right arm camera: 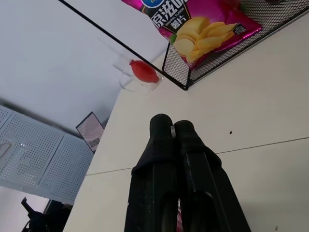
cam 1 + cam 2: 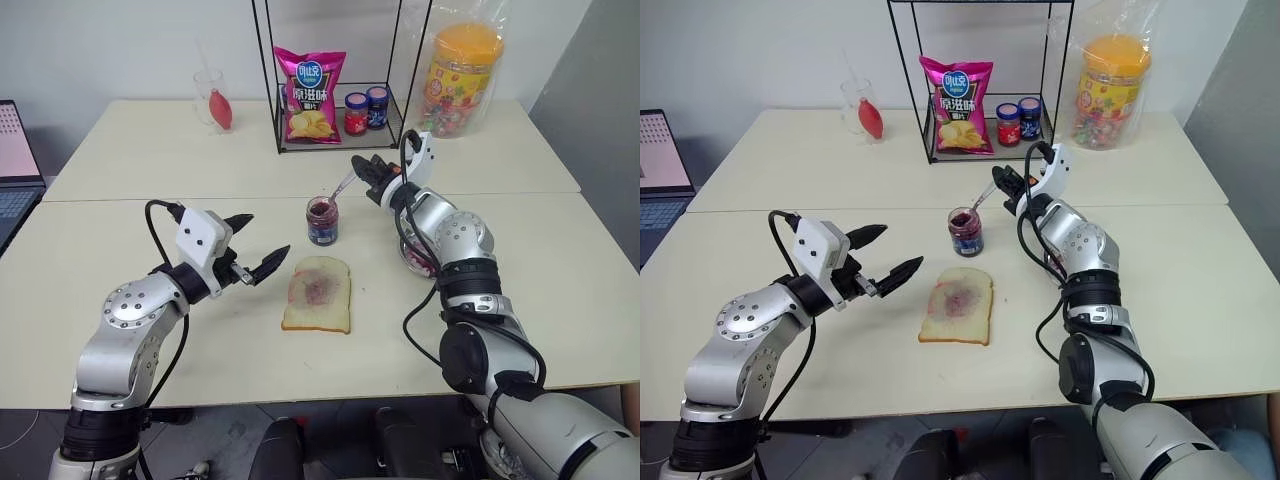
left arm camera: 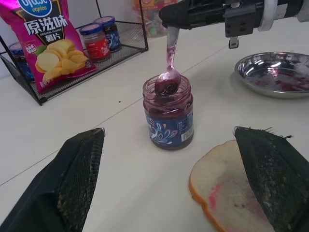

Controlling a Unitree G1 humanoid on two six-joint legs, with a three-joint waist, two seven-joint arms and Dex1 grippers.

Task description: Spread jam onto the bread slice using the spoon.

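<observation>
**A:** ok so how are the arms sitting on the counter point(image 2: 150, 260)?

**B:** right arm's reached out forward over the middle, right end effector point(image 2: 362, 172) pinched tight on the spoon point(image 3: 169, 67) handle, pointing about level. Spoon hangs down with its bowl at the mouth of the open jam jar point(image 2: 322, 221), dark jam point(image 3: 167, 88) on it. Left arm's bent low on the other side, left end effector point(image 2: 256, 246) gaping wide with nothing in it, hovering just left of the bread slice point(image 2: 318, 294).

**A:** and the bread?

**B:** flat on the counter just in front of the jar, reddish-purple smear in the centre.

**A:** what else is around?

**B:** wire rack point(image 2: 340, 130) at the back with a pink chip bag point(image 2: 309, 95) and two small jars point(image 2: 366, 110), big candy tub point(image 2: 460, 75) to its right, a clear cup point(image 2: 213, 98) to its left. Steel dish point(image 3: 274, 72) with jam streaks sits under the right forearm, so partly blocked from the head view.
</observation>
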